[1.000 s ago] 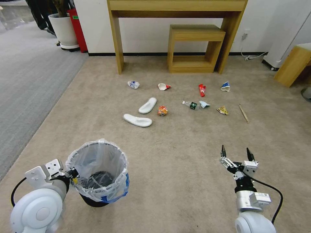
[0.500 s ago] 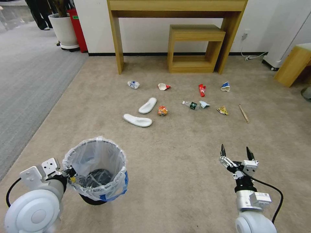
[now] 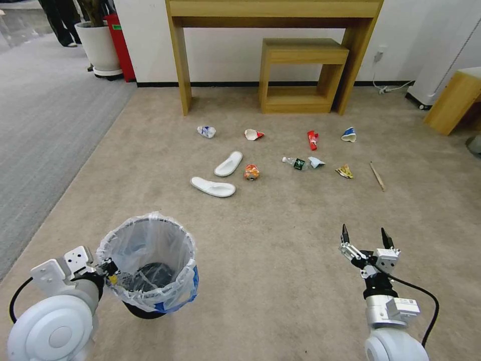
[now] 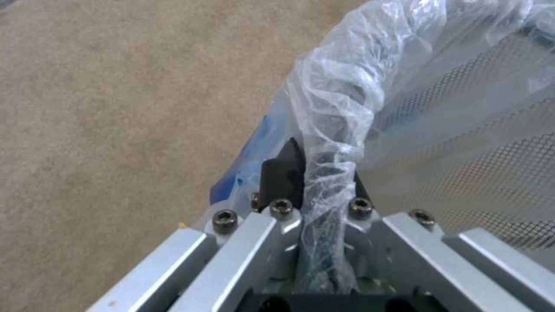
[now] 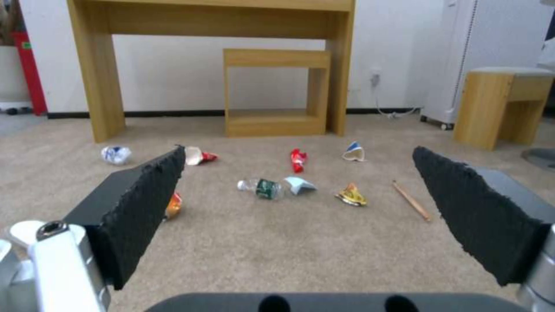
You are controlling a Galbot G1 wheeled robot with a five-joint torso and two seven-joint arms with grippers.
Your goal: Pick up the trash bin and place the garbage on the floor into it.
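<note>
- The trash bin (image 3: pixel 148 265) is seen upright at the lower left of the head view, lined with a crinkly clear bag; a blue patch shows through on its near side.
- The left gripper (image 3: pixel 111 273) is clamped on the bin's rim at the side nearest the left arm; in the left wrist view the bag-wrapped rim (image 4: pixel 327 173) is pinched between the closed fingers (image 4: pixel 283 173).
- Compared with one second ago, the bin and left arm are found only slightly further left in the head view; against the frame half a second ago, almost no change is noted.
- The garbage is left where it was on the floor (image 3: pixel 280 240), well ahead of the bin: two white slippers (image 3: pixel 213 186), an orange wrapper (image 3: pixel 251 172), a small bottle (image 3: pixel 295 162), a red wrapper (image 3: pixel 312 139), crushed cups (image 3: pixel 349 134), a yellow wrapper (image 3: pixel 344 171) and a wooden stick (image 3: pixel 377 175).
- The right gripper (image 3: pixel 366 239) is held above bare carpet at the lower right, fingers spread wide with nothing between them, its position unchanged.
</note>
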